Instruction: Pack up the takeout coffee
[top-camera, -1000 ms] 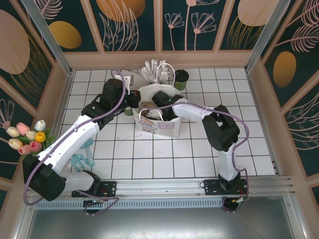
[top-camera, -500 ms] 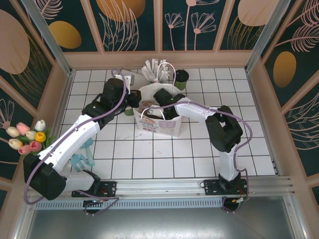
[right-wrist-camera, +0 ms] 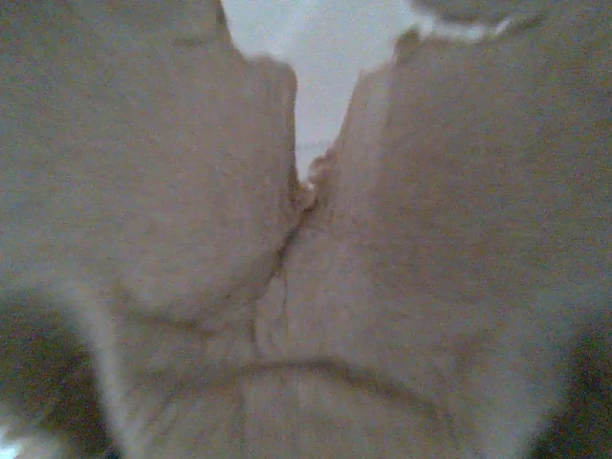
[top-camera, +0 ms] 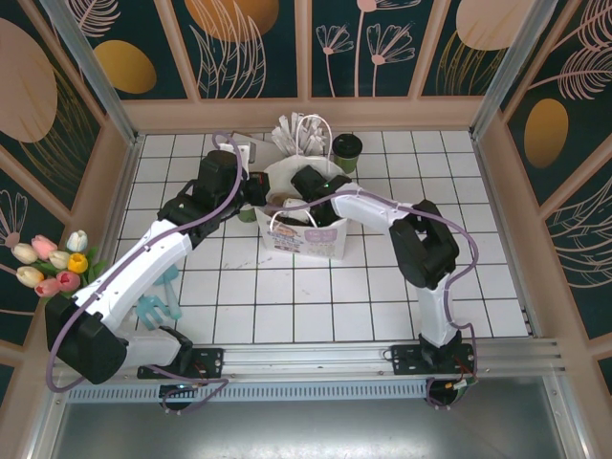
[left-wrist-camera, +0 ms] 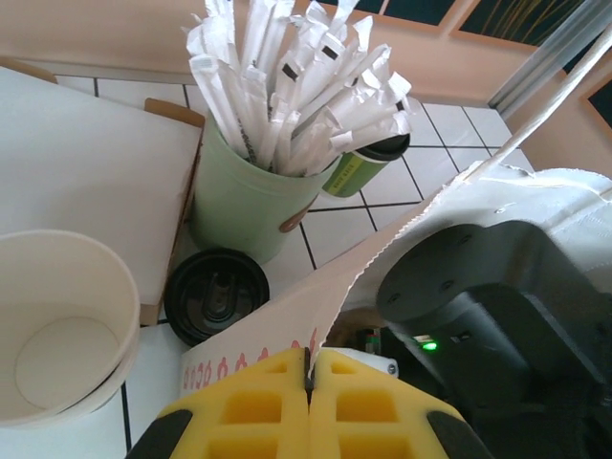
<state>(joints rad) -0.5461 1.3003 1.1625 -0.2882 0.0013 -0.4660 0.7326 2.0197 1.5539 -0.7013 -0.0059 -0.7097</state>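
- Centrally, a white paper bag [top-camera: 308, 237] stands upright on the tiled table with its mouth open upward. Every place below is given from this bag.
- The left gripper [left-wrist-camera: 308, 375] is at the bag's left rim. Its yellow fingers [left-wrist-camera: 251, 411] are pressed together, with the thin paper edge pinched between them.
- The right gripper [top-camera: 309, 184] reaches down into the bag's mouth from the right side. Its dark wrist body sits inside the paper walls.
- The right wrist view is a blur of tan folds around a pale gap. I cannot tell whether those fingers, only slightly open, are holding anything.
- The takeout coffee [top-camera: 346, 151] stands upright on the tiles just beyond the bag's far right corner. It is outside the bag, and neither gripper touches it.
- A pale green cup [left-wrist-camera: 239, 206] full of white paper-wrapped sticks [left-wrist-camera: 296, 76] stands just beyond the bag's far rim, to the left of the coffee.
- A black lid [left-wrist-camera: 215, 295] lies flat on the tiles off the bag's left side, just beside the foot of the pale green cup.
- The cream cups [left-wrist-camera: 57, 335] stand farther out to the bag's left, open side up.
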